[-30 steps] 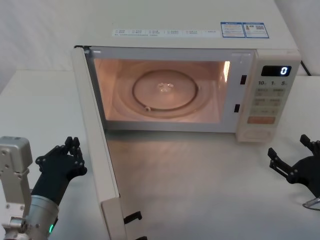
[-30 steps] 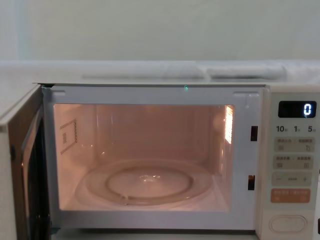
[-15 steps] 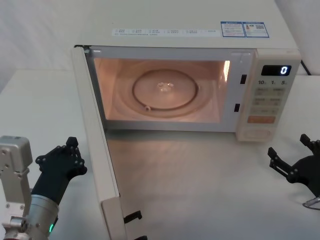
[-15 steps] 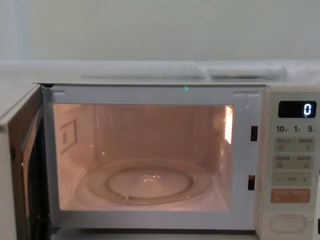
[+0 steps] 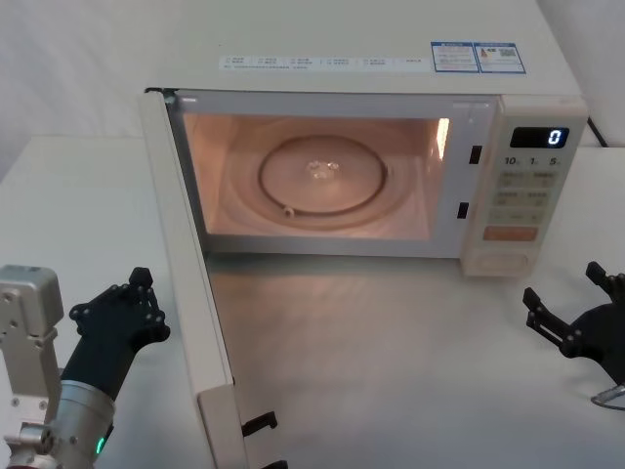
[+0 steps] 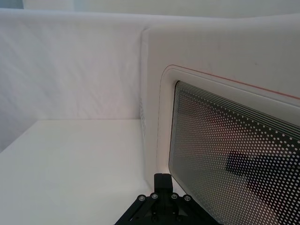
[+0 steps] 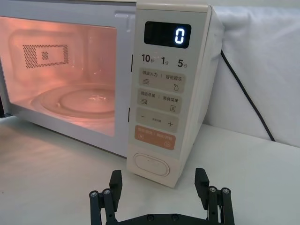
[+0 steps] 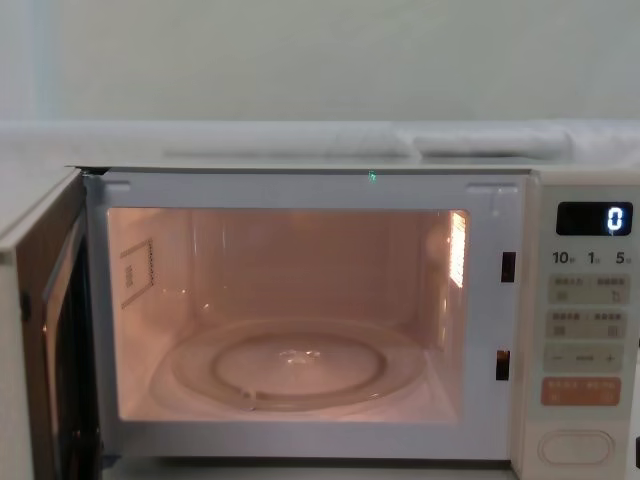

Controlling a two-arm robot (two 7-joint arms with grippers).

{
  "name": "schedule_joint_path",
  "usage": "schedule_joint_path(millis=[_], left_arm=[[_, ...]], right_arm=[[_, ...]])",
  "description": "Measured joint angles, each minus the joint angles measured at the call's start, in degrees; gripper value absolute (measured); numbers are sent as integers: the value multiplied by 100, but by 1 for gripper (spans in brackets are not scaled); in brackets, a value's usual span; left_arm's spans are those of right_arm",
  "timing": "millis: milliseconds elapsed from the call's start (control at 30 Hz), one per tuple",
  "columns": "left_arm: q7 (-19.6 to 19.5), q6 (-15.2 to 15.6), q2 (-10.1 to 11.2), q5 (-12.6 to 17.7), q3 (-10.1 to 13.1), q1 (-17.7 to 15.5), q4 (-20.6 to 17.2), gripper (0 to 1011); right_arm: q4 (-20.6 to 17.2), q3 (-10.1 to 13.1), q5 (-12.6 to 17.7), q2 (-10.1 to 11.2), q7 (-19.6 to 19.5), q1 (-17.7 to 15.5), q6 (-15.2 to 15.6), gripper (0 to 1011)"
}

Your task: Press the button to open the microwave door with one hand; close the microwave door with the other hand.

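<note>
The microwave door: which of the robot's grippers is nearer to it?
Left. The left gripper sits just beside the microwave door, on its outer side; the right gripper is far across, below the control panel.

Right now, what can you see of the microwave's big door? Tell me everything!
The large cream microwave door stands swung wide open, hinged at the oven's left side. Its outer face has a dark dotted glass window inside a thin orange outline. Two dark latch hooks stick out near its free edge. The black left end effector hovers beside its outer face, not clearly touching it.
</note>
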Motion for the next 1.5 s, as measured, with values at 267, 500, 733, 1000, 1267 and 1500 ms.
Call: schedule_joint_path(millis=[267, 500, 733, 1000, 1267, 1500], left_arm=[[0, 0, 0, 0, 0, 0, 0, 0], [-87, 2, -38, 55, -49, 7, 10, 0], [-316, 32, -10, 124, -104, 19, -24, 0], [-665, 102, 60, 50, -218, 50, -264, 0], [-1021, 176, 283, -152, -429, 151, -630, 0], [-1247, 224, 497, -336, -565, 215, -775, 0]], right_arm=[[0, 0, 0, 0, 0, 0, 0, 1001], [0, 0, 0, 0, 0, 0, 0, 1001], [0, 0, 0, 0, 0, 0, 0, 1001], [0, 0, 0, 0, 0, 0, 0, 1001], [0, 0, 0, 0, 0, 0, 0, 1001], [0, 0, 0, 0, 0, 0, 0, 1001]])
